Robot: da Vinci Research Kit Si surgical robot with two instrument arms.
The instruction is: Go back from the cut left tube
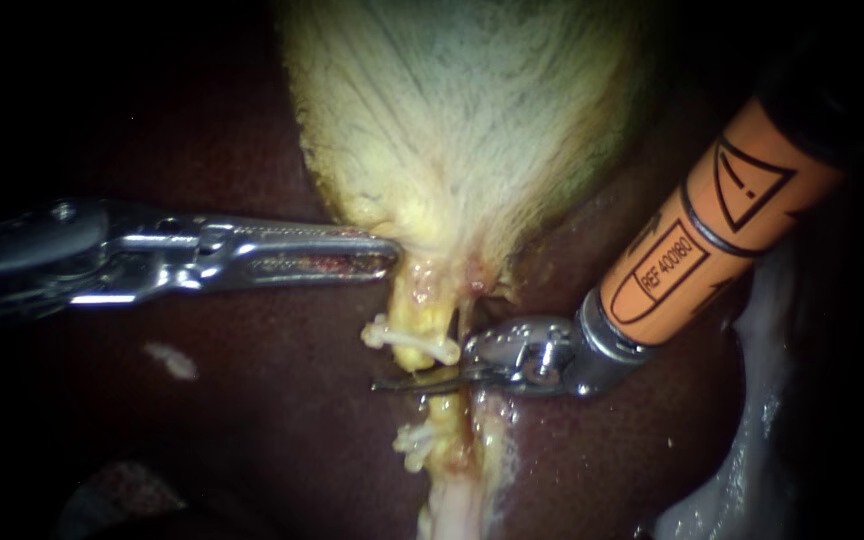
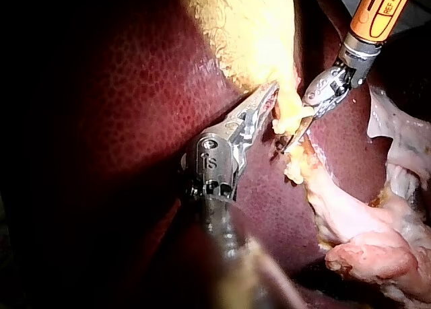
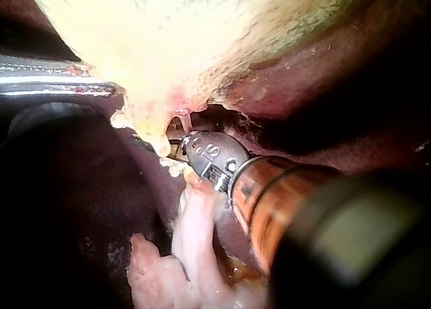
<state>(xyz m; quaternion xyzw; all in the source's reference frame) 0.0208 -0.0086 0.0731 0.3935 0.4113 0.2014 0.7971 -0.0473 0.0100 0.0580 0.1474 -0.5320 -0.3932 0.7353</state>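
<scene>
Left instrument (image 1: 387, 255) comes in from the left. The tool at its tip is clenched on the neck of the gallbladder (image 1: 462, 110), with the jaws lying close together and yellow tissue pinched at their ends. The left wrist view shows the same. In the right wrist view only its tip shows, at the edge.

Right instrument (image 1: 402, 382) comes in from the upper right with an orange sleeve (image 1: 712, 230) on the shaft. Its thin curved tip lies across the gap in the cut left tube (image 1: 422, 310). We can't tell if this tool is clenched or released: the tip is edge-on in the endoscope view, tiny in the left wrist view and mostly hidden behind its own wrist in the right wrist view.

The tube runs down from the gallbladder neck and is parted into two stumps. The upper clip (image 1: 412, 338) sits on the stump just above the right tip, and the lower clip (image 1: 414, 440) on the stump (image 1: 444, 410) just below it. The tip looks close to both cut ends, but we can't tell whether it touches them.

A second strand (image 1: 487, 430) lies just right of the cut tube. Its middle part is hidden behind the right instrument's wrist, so it is hard to make out.

Dark liver (image 1: 252, 400) surrounds all of this, with its edges lost in shadow. Pale tissue (image 1: 752, 420) on the right is cut off by the frame.
</scene>
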